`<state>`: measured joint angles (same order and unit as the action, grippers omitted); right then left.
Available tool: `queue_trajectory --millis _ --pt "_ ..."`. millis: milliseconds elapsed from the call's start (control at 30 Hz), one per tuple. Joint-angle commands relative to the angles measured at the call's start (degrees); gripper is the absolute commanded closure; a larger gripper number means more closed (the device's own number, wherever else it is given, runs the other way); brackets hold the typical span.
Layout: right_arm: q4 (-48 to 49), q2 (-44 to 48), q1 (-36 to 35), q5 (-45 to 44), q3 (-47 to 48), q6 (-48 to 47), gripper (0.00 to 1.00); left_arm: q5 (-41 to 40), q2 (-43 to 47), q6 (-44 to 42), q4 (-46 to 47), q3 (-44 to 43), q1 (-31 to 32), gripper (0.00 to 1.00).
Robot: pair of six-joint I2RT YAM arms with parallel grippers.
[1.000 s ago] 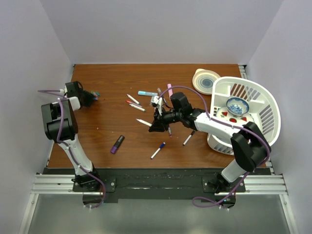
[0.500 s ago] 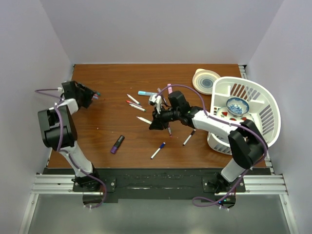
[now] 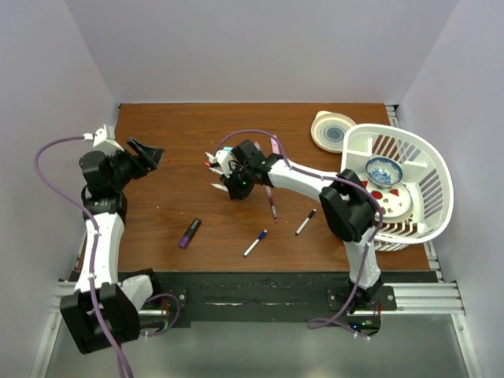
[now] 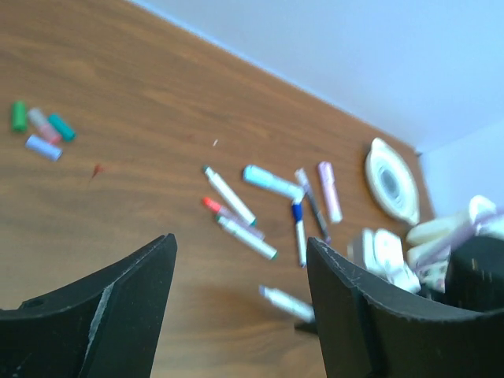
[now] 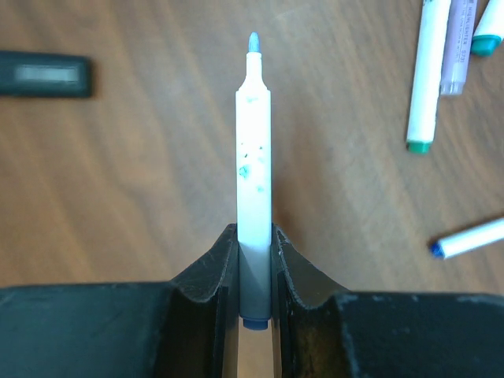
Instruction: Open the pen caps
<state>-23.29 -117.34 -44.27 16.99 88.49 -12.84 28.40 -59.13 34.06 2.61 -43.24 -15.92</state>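
1. Four loose pen caps [image 4: 61,127], green, pink, teal and lilac, lie close together on the counter [image 3: 173,201], at the end farthest from the white basket [image 3: 394,138].
2. Midway between them and the basket, the right gripper [image 5: 253,244] pinches a white pen [image 5: 253,157] by its tail, its pale blue tip bare.
3. The left gripper [image 4: 240,244], at the end far from the basket, is spread and empty.
4. This pen looks finished. The next move calls for laying it down and taking a capped one, perhaps the pale-blue-capped pen [image 4: 268,179], pulling barrel and cap straight apart.
5. Print on one barrel is too small to read.
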Motion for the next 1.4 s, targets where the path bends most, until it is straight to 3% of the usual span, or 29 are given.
queue_trajectory --millis 0,433,733,967,1167,1367 --pt "-8.52 -5.61 -1.08 -6.62 8.71 -2.45 0.98 -3.61 6.3 -10.07 -8.94 4.65 0.89 0.28" --pt "-12.57 -17.39 -1.34 -12.51 26.2 -0.87 0.82 -4.06 10.35 -10.51 -8.85 4.48 2.56 0.27" --pt "-12.75 -19.07 -1.34 -16.9 28.32 -0.78 0.71 -3.8 10.36 -10.6 -8.68 4.57 2.56 0.26" --pt "-12.75 -15.82 -1.34 -18.31 27.0 -0.78 0.66 -1.86 8.95 -10.51 -7.62 5.19 2.74 0.26" --pt "-11.7 -6.78 -1.34 -15.86 21.56 -0.61 0.62 -3.79 4.21 -10.95 -10.25 3.88 5.37 0.27" --pt "-10.02 8.16 -1.26 -1.99 9.97 -3.32 0.38 -9.32 -1.94 -11.39 -15.44 1.77 13.27 0.3"
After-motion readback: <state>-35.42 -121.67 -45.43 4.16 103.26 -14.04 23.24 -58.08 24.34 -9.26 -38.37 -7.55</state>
